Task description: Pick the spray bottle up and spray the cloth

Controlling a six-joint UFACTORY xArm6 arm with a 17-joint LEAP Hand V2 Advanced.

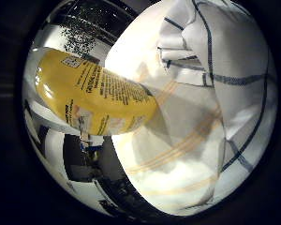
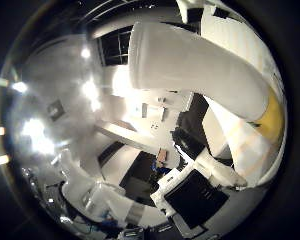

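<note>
Little-finger-side palm view: the spray bottle fills much of the view, so it sits close to the palm. Its body is yellow with a printed label in dark text; the rounded base end points toward the cloth. The bottle is off any surface and lies across the view, tilted.

Beyond the bottle is the cloth, white with thin dark check lines, rumpled into folds and with one corner turned over. It lies on a pale surface marked with faint tan stripes. The bottle's base end overlaps the cloth's near edge in this view; whether they touch cannot be told. Probably apart, since shadow shows between them, but the view is poor here.

Thumb-side palm view: a white finger of the hand shows as a wide, smooth cylinder running across the view, with a strip of the bottle's yellow body showing at its far end near the striped surface. The nozzle and trigger are not clearly visible.

Hand: only white segments show in the thumb-side view, against a room background with bright ceiling lights and a dark monitor. One finger can be seen with its tip at the bottle; the state of the other fingers cannot be told.
</note>
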